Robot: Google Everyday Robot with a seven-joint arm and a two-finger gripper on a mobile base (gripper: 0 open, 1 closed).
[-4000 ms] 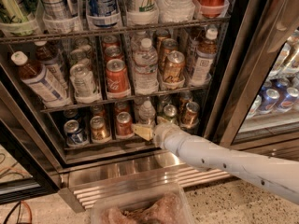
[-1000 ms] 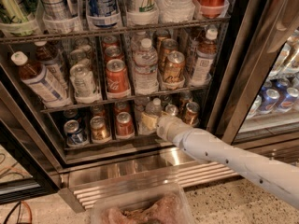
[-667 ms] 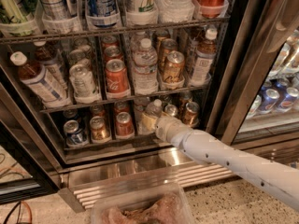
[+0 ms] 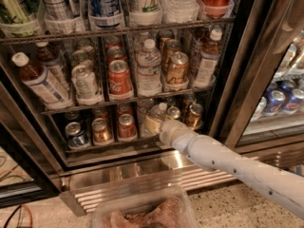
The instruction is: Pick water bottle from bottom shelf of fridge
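Black-framed glass-door drinks fridge (image 4: 224, 91), dark bottom wire shelf (image 4: 97, 145): gripper (image 4: 153, 124) at small clear white-capped water bottle (image 4: 159, 112). Grip state: jaws shut. Bottle not yet out; lift, withdrawal remain.

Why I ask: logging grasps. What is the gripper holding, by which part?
Cannot tell: the gripper sits at the lower body of the water bottle, bottom shelf.

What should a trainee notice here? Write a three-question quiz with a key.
1. True or false: the gripper is at the water bottle on the bottom shelf.
2. Which can is leftmost in that shelf's front row? A red, B blue, C gold.
3. Fill in: the water bottle's cap is ____.
Key: 1 true; 2 B, the blue can; 3 white.
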